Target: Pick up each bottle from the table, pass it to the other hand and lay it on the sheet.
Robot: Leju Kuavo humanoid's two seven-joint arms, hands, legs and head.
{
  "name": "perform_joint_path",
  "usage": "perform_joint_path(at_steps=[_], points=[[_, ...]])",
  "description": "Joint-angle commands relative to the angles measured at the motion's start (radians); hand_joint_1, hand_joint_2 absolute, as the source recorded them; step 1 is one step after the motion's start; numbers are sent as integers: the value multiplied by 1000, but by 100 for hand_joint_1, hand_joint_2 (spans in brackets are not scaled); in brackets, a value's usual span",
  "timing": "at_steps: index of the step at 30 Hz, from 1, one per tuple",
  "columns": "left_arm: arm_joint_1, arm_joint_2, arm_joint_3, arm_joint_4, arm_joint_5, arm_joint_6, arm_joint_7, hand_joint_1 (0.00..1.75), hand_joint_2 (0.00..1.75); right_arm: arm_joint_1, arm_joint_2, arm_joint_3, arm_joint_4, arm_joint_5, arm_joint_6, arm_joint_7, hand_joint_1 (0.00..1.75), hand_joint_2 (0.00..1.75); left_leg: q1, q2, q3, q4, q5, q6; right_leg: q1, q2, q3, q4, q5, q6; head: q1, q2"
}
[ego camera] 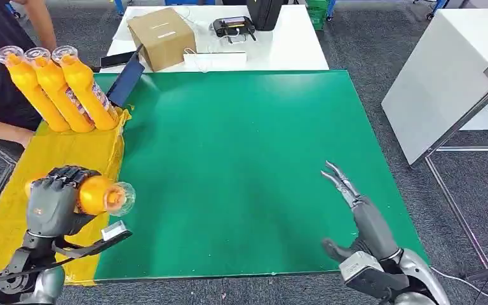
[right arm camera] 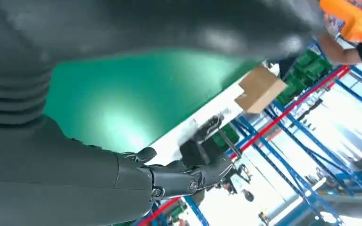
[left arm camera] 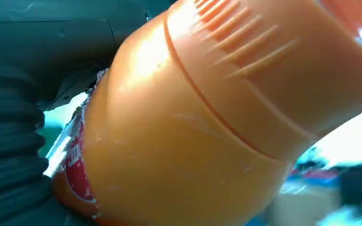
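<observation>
Green table (ego camera: 241, 159), yellow sheet (ego camera: 70, 159), grey floor (ego camera: 368, 44)

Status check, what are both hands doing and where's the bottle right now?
Left hand grips an orange bottle above the yellow sheet. Right hand open over the green table, holding nothing. Three bottles already on the sheet; path clear.

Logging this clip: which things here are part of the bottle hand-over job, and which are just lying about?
Job: held bottle in the left hand; open right hand; three bottles standing on the yellow sheet; green table.

Lying about: cardboard box, black device, white table.
</observation>
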Motion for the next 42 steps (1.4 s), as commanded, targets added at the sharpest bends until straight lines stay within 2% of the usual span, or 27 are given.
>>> perform_joint_path(at_steps=[1,8,14,19,23,24,25,26,31,32,36,38,40,41,42], points=[[-134,191,-278,367,-62,-108,193,175,175,-103,-17,22,66,3,33,-1,0,0,1,-3,4,-1,0,-2,0,2,5,-1,-1,-2,0,0],[-184,181,-247,483,-62,-168,129,175,175,-130,-9,49,112,7,35,0,0,0,1,1,7,-2,0,-1,0,6,7,-2,-1,-2,0,0],[-184,181,-247,483,-62,-168,129,175,175,-130,-9,49,112,7,35,0,0,0,1,0,6,-2,0,-2,1,5,7,-1,-1,-2,0,0],[-210,215,-287,548,-21,-226,54,175,175,-155,2,73,155,14,40,2,0,0,1,1,5,-1,0,-1,1,6,5,-1,0,-2,0,0],[-273,214,-341,602,-18,-271,32,175,175,-124,-1,74,150,41,19,8,0,0,1,0,4,-1,1,-1,1,3,5,-1,0,-1,0,0],[-300,194,-358,614,17,-262,-4,0,175,-107,-19,54,144,32,12,1,0,0,2,-1,5,-1,1,-1,1,3,7,-2,-1,-2,0,0],[-335,183,-388,642,9,-319,21,0,0,-94,-27,28,144,19,10,-9,0,0,2,-3,5,-1,1,-1,1,1,6,-1,-1,-1,0,0],[-366,208,-473,646,-62,-311,66,0,0,-88,-23,9,148,13,22,-19,0,0,2,-9,5,-1,2,-1,1,-3,9,-1,-2,-2,0,0],[-371,214,-482,655,-62,-309,69,0,0,-92,-18,6,155,12,27,-23,0,0,1,-7,4,-1,3,1,0,-4,4,-1,0,-1,0,0],[-368,216,-482,654,-61,-306,70,0,0,-93,-16,7,154,13,27,-23,0,0,1,-7,6,-2,3,1,0,-2,9,-2,0,-1,0,0],[-368,216,-482,654,-61,-306,70,0,0,-93,-16,7,154,13,27,-23,0,0,1,-5,6,-1,3,1,0,-2,8,-1,0,-1,0,0],[-337,297,-504,623,-7,-304,12,0,0,-123,5,33,177,15,51,-20,0,0,1,-5,6,-1,3,1,0,-2,8,-1,0,-1,0,0],[-246,386,-466,535,69,-261,-5,0,0,-157,40,79,209,36,55,8,0,0,1,0,7,-1,2,0,1,3,7,-1,1,-2,0,0],[-232,388,-455,511,74,-248,-9,0,0,-157,36,85,213,39,44,18,0,0,2,6,9,-1,0,-1,1,11,8,-1,1,-3,1,0],[-232,383,-453,494,62,-246,-3,0,0,-151,27,85,209,38,39,19,0,0,2,6,7,-1,1,0,2,9,8,0,1,-2,0,0]])
